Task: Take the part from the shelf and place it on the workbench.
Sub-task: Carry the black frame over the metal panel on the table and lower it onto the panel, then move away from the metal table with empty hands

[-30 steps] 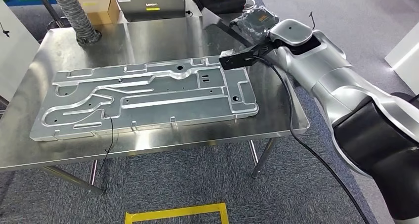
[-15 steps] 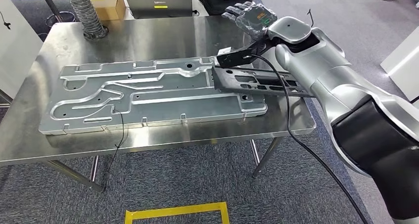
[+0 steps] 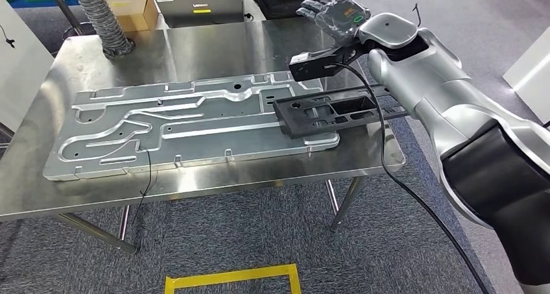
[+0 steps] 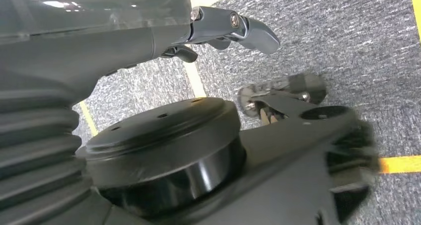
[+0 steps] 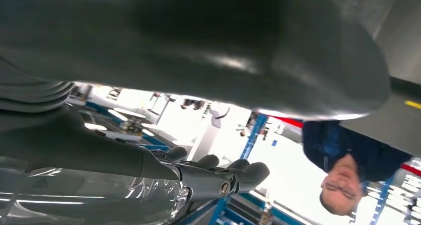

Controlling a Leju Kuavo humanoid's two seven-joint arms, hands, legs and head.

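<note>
While its fingers spread wide and hold nothing, the right robot hand (image 3: 334,16) hovers above the black part (image 3: 327,112). That part lies on the grey metal plate's (image 3: 181,128) right end, atop the steel surface (image 3: 214,44).

I'm seeing a flat black slotted plastic part (image 3: 327,112) on a pale silver grooved metal plate (image 3: 188,128), over a shiny steel workbench (image 3: 214,44). Below, speckled blue-grey carpet (image 3: 259,232) with a yellow tape outline (image 3: 233,280); up top, a tan cardboard box (image 3: 130,10).
</note>
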